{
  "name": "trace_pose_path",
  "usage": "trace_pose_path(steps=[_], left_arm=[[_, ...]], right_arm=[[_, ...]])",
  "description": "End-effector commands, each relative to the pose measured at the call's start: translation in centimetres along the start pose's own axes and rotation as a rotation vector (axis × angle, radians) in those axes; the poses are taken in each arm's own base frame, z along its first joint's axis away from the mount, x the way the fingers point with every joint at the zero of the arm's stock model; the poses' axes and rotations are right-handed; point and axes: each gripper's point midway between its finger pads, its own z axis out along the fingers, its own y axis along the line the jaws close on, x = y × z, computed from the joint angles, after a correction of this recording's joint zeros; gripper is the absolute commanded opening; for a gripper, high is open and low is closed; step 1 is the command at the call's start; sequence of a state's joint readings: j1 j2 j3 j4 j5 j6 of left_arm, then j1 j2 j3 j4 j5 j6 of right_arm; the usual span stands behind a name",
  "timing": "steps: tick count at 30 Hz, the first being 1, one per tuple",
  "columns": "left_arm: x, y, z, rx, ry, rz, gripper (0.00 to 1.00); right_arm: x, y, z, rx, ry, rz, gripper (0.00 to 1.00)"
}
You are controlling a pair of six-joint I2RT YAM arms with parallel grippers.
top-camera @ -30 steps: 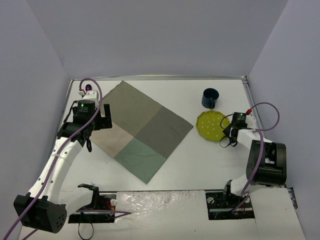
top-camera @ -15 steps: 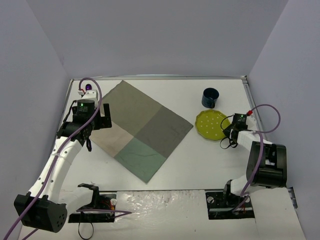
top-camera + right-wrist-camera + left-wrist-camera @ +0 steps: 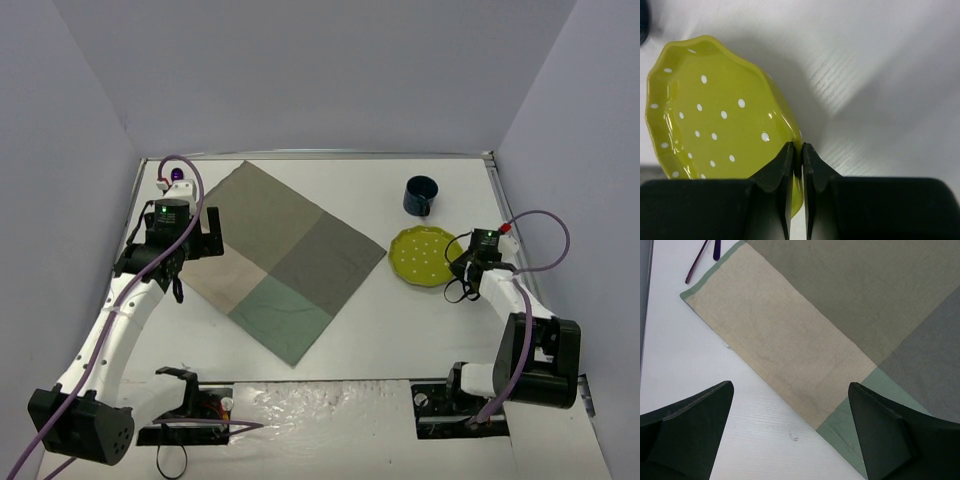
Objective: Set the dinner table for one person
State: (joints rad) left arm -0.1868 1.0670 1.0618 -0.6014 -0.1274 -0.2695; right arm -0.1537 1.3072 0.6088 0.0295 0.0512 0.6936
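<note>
A yellow-green plate point(image 3: 422, 255) with white dots and a wavy rim lies on the white dinner table point(image 3: 400, 320) at the right. My right gripper point(image 3: 459, 263) is shut on the plate's near right rim; in the right wrist view the plate point(image 3: 715, 115) has its edge pinched between the two fingers of that gripper point(image 3: 797, 150). My left gripper point(image 3: 205, 236) hangs open over the left corner of the patchwork cloth point(image 3: 275, 255). In the left wrist view that gripper point(image 3: 790, 410) holds nothing, with the cloth point(image 3: 840, 315) and bare table below it.
A dark blue mug point(image 3: 421, 196) stands just behind the plate. Purple cutlery handles point(image 3: 702, 257) lie at the far left corner beside the cloth; in the top view they point(image 3: 177, 176) sit close to the table's metal rim. Grey walls enclose three sides.
My right gripper's jaws have closed onto the plate's rim, and the right arm's elbow has swung toward the near edge. The left arm has not moved.
</note>
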Motion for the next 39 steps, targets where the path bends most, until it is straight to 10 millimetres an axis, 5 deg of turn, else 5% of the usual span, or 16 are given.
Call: trace_pose_path(steps=[1, 10, 19, 31, 39], left_arm=[[-1.4, 0.0, 0.1, 0.006, -0.043, -0.017, 0.97], [-1.4, 0.1, 0.3, 0.004, -0.041, -0.025, 0.97], [-1.3, 0.2, 0.4, 0.001, -0.040, -0.031, 0.97], [-1.2, 1.1, -0.7, -0.028, -0.081, -0.045, 0.97], [-0.7, 2.2, -1.2, -0.073, -0.098, -0.048, 0.97]], right_arm=[[-3.8, 3.7, -3.4, -0.137, -0.098, 0.026, 0.00], [-7.4, 8.8, -9.1, -0.364, -0.186, 0.022, 0.00], [-7.7, 15.1, -13.3, -0.580, -0.149, -0.069, 0.00], [3.0, 30.6, -16.6, -0.883, 0.054, -0.252, 0.00], [9.6, 36.9, -14.8, -0.961, 0.164, -0.291, 0.00]])
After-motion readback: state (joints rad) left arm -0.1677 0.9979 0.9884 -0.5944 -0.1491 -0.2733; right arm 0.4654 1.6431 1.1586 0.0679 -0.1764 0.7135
